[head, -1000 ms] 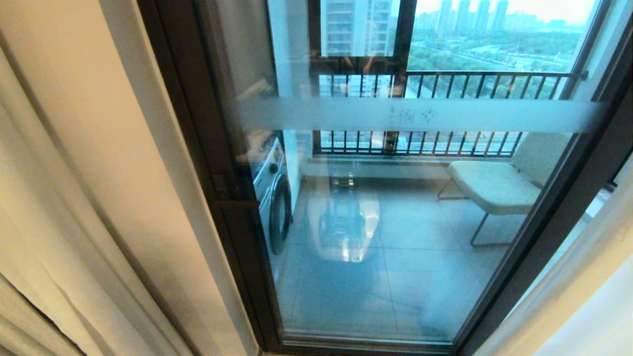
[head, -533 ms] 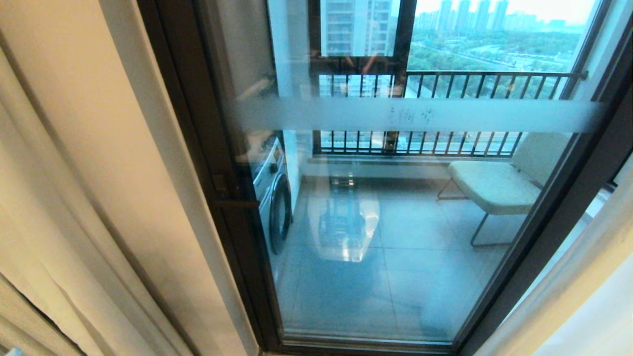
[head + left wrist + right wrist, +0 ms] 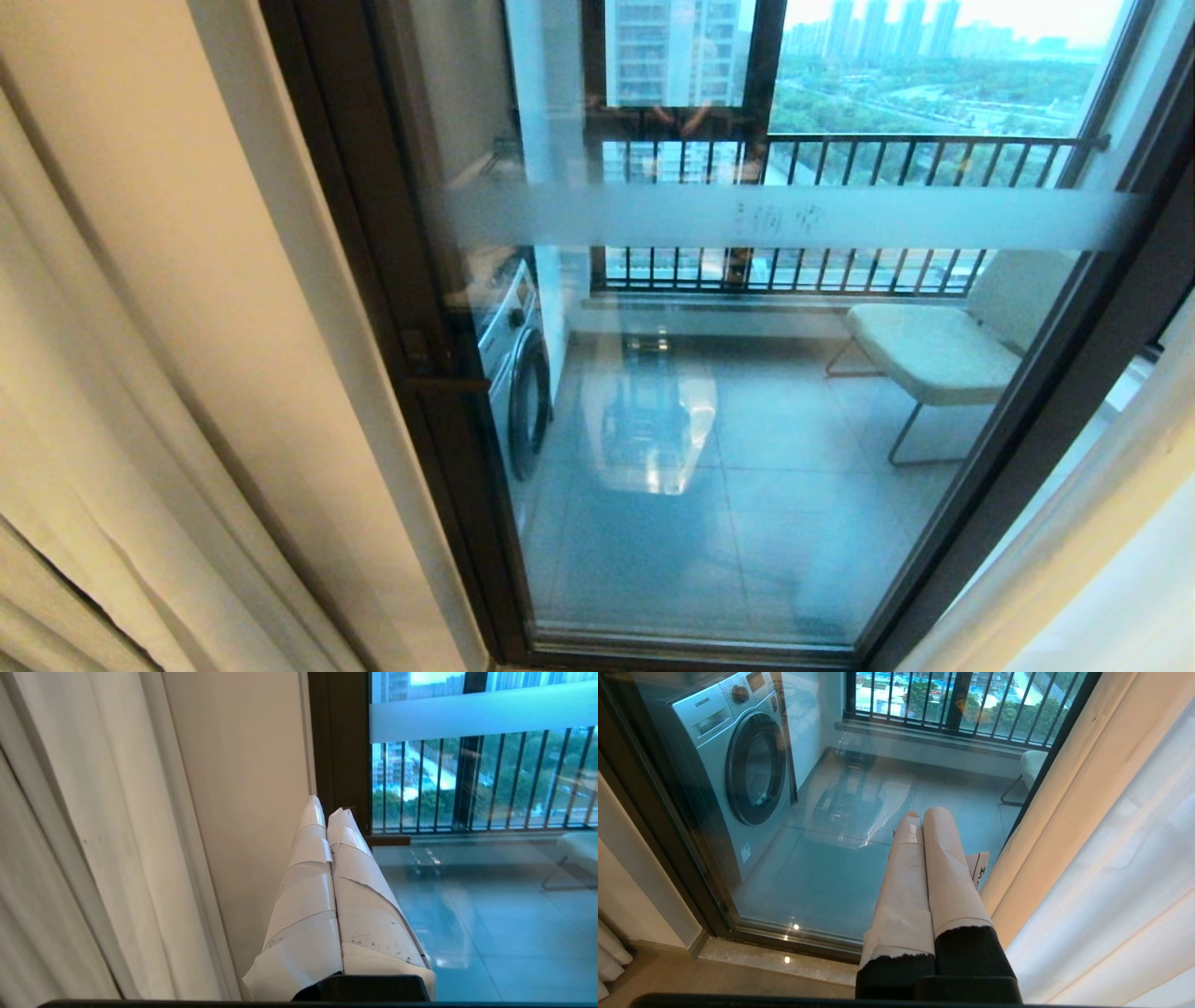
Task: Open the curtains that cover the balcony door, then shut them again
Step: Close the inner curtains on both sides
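- While the balcony door (image 3: 747, 420) stands uncovered, its frosted stripe (image 3: 784, 217) crossing the pane, the curtains (image 3: 112, 392) hang gathered at both sides of its dark frame, the nearer folds along the left side in the head view.
- In the left wrist view, the left pincer (image 3: 327, 809) has its taped fingers (image 3: 303, 896) pressed together, holding nothing, pointing at the frame beside the left curtain (image 3: 93, 835).
- In the right wrist view, the right pincer (image 3: 924, 812) is likewise narrow and empty, aimed at the glass just beside the right curtain (image 3: 1111, 858).
- Behind the glass stand a washing machine (image 3: 733, 760), a pale chair (image 3: 934, 350) and a black railing (image 3: 840, 149).
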Robot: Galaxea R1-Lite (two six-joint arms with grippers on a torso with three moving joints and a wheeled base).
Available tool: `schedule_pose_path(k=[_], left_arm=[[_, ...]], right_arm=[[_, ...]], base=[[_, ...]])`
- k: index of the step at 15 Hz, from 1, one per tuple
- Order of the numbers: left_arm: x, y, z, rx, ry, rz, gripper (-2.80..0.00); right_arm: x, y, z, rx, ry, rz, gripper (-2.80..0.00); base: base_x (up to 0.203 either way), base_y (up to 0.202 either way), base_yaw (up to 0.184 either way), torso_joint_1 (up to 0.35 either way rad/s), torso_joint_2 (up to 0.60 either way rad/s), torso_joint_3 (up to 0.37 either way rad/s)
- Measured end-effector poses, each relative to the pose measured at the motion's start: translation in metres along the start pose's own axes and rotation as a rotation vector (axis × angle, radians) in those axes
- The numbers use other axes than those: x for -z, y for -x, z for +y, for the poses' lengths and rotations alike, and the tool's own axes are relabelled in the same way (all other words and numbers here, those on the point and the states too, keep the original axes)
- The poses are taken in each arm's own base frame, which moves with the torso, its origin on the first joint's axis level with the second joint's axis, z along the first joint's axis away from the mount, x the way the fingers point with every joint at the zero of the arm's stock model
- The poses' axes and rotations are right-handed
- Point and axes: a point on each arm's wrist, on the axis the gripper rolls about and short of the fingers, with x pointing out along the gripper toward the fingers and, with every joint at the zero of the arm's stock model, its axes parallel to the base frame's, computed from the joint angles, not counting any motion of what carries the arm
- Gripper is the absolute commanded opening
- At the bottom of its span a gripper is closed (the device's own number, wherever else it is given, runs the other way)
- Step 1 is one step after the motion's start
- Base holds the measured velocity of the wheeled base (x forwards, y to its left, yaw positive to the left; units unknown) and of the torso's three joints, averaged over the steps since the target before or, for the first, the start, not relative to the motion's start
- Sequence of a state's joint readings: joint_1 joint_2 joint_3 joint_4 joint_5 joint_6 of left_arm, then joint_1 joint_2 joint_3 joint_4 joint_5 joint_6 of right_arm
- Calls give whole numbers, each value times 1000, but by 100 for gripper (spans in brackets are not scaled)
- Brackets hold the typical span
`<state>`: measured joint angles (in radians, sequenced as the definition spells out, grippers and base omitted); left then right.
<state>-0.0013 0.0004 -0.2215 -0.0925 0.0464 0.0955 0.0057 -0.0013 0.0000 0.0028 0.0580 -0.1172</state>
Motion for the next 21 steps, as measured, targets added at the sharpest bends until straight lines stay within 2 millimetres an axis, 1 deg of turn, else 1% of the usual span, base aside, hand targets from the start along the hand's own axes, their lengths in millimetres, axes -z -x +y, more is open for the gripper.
schedule_pose_path(k=[2, 3, 5, 7, 10, 13, 18, 21], left_arm=[[-17, 6, 2, 4, 1, 44, -280], [-22, 5, 2, 6, 1, 66, -280], [-38, -2, 4, -8, -3, 86, -280], [-53, -15, 6, -43, -10, 114, -280], [-78, -43, 9, -162, -21, 166, -280], [-99, -77, 14, -356, -26, 215, -280], [-119, -133, 19, -639, -48, 235, -280], [-122, -160, 27, -758, -83, 272, -280]], right_arm=[[0, 0, 0, 1, 0, 0, -280], [0, 0, 0, 1, 0, 0, -280], [0, 0, 0, 1, 0, 0, -280], [0, 0, 0, 1, 0, 0, -280], [0, 0, 0, 1, 0, 0, -280], [0, 0, 0, 0, 0, 0, -280], [0, 0, 0, 1, 0, 1, -280], [0, 0, 0, 0, 0, 0, -280]], base=[[0, 0, 0, 0, 0, 0], [0, 0, 0, 0, 0, 0], [0, 0, 0, 0, 0, 0], [0, 0, 0, 0, 0, 0], [0, 0, 0, 0, 0, 0], [0, 0, 0, 0, 0, 0], [0, 0, 0, 0, 0, 0], [0, 0, 0, 0, 0, 0]])
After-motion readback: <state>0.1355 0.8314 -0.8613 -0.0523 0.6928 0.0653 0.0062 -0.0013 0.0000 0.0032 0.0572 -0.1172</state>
